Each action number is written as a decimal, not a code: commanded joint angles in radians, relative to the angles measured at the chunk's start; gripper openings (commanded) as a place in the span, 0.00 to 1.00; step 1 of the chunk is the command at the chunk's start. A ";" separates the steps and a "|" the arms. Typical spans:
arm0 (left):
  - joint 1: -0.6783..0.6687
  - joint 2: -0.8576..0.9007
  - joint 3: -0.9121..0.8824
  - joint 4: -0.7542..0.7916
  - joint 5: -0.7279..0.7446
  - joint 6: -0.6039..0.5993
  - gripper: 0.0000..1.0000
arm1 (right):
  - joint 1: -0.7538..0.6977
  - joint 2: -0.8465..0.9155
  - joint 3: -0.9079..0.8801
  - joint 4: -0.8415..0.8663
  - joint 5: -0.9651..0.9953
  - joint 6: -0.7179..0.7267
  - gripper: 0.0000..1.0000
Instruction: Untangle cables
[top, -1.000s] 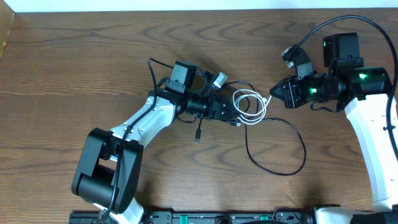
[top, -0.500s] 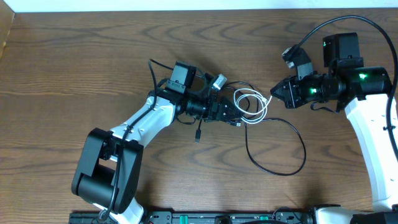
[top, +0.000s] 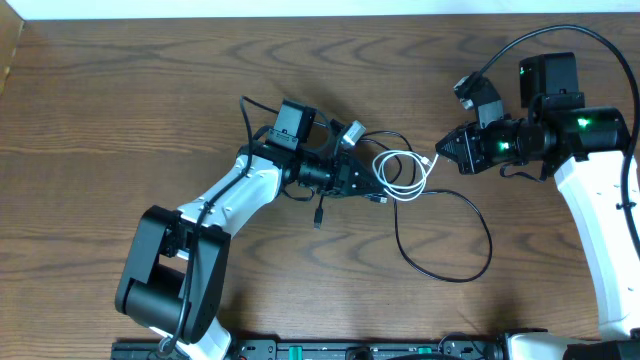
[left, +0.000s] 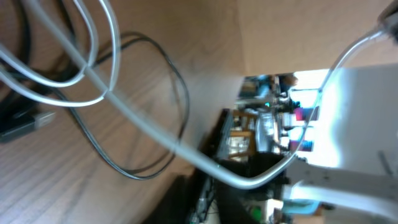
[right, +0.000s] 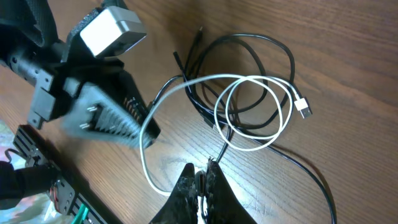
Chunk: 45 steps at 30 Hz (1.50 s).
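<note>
The white cable (top: 428, 175) lies in loose loops mid-table, crossed over the black cable (top: 490, 245), whose long loop runs toward the front right. My right gripper (top: 440, 150) is shut on one plug end of the white cable, seen between its fingertips in the right wrist view (right: 202, 180). My left gripper (top: 372, 183) sits at the left side of the tangle. In the right wrist view its tip (right: 144, 129) is part open at a bend of the white cable (right: 289, 106), with the black cable (right: 291, 59) coiled beneath. The left wrist view shows the white cable (left: 143, 127) hanging slack above the black one (left: 183, 99).
The white cable's free plug (right: 303, 107) rests on the wood at the right of the coil. A black plug end (top: 318, 215) lies just in front of the left arm. The table's front edge with its rail (top: 350, 350) is below.
The white coil has hardly changed. The right arm has stayed still.
</note>
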 joint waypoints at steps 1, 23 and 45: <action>0.021 -0.024 0.003 0.000 0.153 -0.061 0.55 | 0.005 -0.012 0.005 -0.002 -0.006 -0.014 0.01; -0.006 -0.024 0.002 0.076 -0.155 -0.573 0.64 | 0.005 -0.012 0.005 -0.008 -0.007 -0.014 0.01; -0.002 -0.024 0.002 -0.100 -0.714 -0.325 0.07 | -0.058 -0.012 0.005 -0.028 0.151 0.119 0.01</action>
